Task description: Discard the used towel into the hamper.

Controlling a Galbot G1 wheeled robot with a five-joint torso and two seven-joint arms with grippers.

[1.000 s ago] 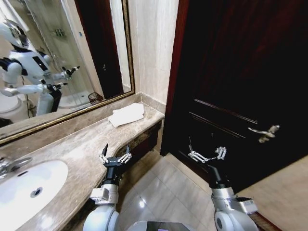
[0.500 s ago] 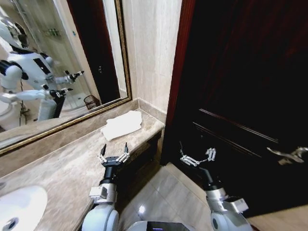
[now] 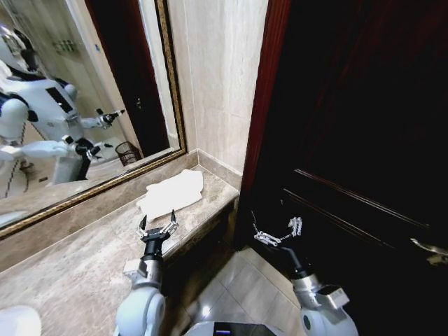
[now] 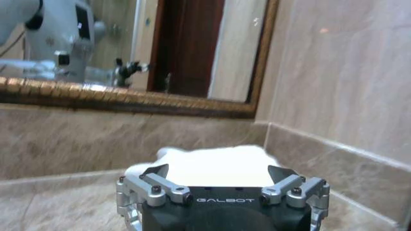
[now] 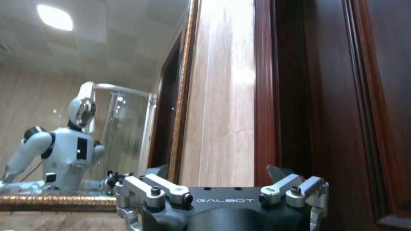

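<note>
"GALBOT" on left claw (image 4: 218,179); fingers spread.

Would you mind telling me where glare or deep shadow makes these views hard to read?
Head view: the dark wooden door sinks into shadow, and the folded white towel is washed out. Left wrist view: that towel is washed out. Right wrist view: a ceiling light flares in the gold-framed mirror.
</note>
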